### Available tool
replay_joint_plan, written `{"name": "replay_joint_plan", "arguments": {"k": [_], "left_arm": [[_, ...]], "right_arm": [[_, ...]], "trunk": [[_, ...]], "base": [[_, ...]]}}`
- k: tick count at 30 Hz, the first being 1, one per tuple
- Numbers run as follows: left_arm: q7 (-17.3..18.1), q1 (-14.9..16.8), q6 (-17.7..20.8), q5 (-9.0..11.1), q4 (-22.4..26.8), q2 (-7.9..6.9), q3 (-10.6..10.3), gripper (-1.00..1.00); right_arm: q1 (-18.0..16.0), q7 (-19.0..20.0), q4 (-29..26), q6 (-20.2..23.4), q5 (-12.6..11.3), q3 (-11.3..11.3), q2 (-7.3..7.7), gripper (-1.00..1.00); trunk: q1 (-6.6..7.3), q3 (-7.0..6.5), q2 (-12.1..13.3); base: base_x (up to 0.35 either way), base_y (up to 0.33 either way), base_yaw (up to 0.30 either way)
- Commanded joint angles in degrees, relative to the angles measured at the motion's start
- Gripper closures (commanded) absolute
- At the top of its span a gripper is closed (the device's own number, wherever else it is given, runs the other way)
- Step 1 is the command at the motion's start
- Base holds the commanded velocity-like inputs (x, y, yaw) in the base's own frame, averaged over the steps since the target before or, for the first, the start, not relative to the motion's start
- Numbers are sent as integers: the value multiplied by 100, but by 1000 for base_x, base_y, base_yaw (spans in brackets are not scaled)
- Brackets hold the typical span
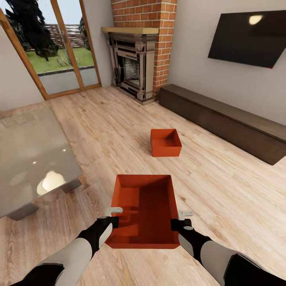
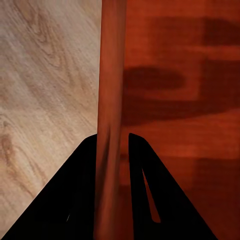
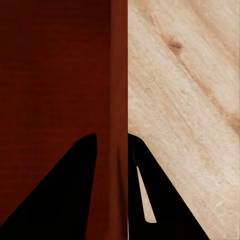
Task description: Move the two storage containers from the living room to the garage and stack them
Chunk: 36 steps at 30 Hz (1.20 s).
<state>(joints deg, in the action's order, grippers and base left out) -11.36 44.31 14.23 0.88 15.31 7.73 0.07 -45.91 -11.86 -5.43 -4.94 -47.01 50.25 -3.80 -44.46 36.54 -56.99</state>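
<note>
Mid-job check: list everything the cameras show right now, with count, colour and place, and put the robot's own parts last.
Open ribbed rectangular storage bins: 2, orange-red; near bin between both grippers, far bin on the floor ahead.
Wood plank floor: 1, light wood, under everything.
Brick fireplace: 1, red brick with grey metal surround, far wall.
Wall TV: 1, black, right wall.
Long low cabinet: 1, dark brown, under the TV.
Wood-framed glass doors: 1 set, tan frame, far left.
Glossy low table: 1, grey, left of the near bin.
Left gripper: 1, black, fingers either side of the near bin's left wall.
Right gripper: 1, black, fingers either side of its right wall.
</note>
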Motion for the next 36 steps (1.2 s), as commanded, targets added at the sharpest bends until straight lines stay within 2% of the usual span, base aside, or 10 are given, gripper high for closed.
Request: {"name": "replay_joint_plan", "arguments": {"k": [1,36], "left_arm": [[-112,-1,53,-53,-11,-17,28,100],[-112,-1,36,-55,-11,-17,21,100]], "right_arm": [[-5,-45,-2,-95,34,-15,142,100],[-5,-45,-2,-95,34,-8,157,100]], "trunk": [[22,-14,39],[791,-643,1442]], "base": [[0,0,0],[0,0,0]]}}
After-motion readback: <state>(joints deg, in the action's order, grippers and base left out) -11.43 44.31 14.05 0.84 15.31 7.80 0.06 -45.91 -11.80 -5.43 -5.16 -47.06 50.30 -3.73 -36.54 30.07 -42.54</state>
